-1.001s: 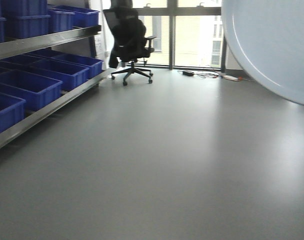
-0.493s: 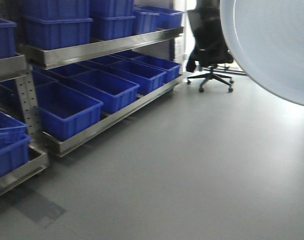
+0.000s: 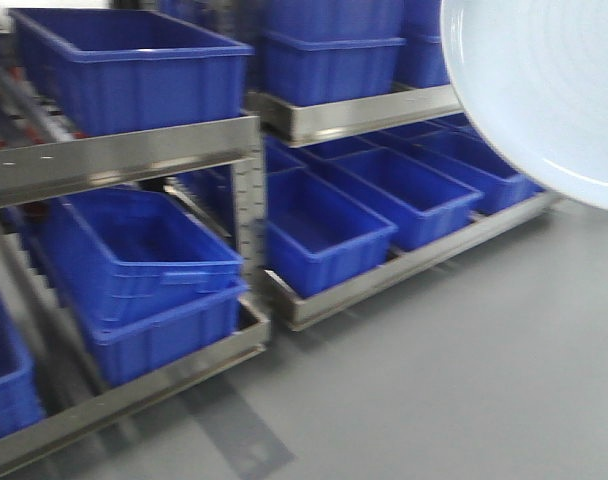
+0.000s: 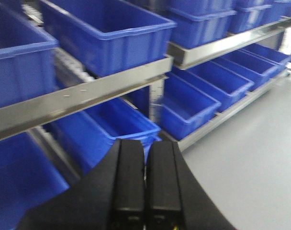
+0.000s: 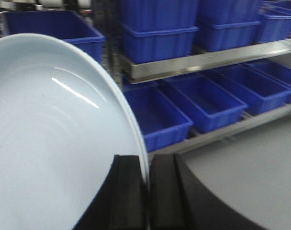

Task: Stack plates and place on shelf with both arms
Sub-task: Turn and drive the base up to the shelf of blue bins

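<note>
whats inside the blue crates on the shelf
The open blue crates on the shelf look empty. The stacked upper ones' insides are hidden, and the plate covers part of the view.

Camera layout: three views, all facing the shelf (image 3: 124, 160) of blue crates (image 3: 134, 70).

The front-facing view looks across grey floor (image 3: 464, 370) at the rack from mid-range, a plate (image 3: 544, 90) close in its upper right. The left wrist view looks along its gripper (image 4: 145, 191), bottom centre, from nearer. The right wrist view looks past its gripper (image 5: 148, 196) and the plate rim. All three share the rails and crates.
</note>
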### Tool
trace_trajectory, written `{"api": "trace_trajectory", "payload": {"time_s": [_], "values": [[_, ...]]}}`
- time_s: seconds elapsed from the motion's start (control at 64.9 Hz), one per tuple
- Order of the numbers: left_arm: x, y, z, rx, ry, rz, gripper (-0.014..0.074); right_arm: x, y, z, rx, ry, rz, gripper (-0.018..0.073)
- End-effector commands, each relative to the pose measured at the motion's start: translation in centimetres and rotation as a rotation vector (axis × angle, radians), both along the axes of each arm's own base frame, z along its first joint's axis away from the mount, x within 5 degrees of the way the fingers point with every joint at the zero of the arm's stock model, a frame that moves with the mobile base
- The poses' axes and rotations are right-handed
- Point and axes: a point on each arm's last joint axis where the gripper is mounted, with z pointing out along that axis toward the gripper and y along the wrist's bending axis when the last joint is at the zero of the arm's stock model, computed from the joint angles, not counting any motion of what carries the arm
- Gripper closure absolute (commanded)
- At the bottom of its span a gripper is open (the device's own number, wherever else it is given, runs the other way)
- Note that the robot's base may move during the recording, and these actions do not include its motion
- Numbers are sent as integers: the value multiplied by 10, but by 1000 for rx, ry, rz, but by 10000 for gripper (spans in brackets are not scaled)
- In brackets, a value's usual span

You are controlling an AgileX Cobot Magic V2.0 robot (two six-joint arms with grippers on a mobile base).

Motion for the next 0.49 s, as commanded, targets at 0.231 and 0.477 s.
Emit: {"api": "trace_trajectory", "payload": {"time_s": [0.231,0.477], "values": [[1,1,17,-14,-104,10,514,0,-1,20,16,-132,-5,503],[1,1,17,-14,-104,10,514,0,-1,20,16,-132,-5,503]]}}
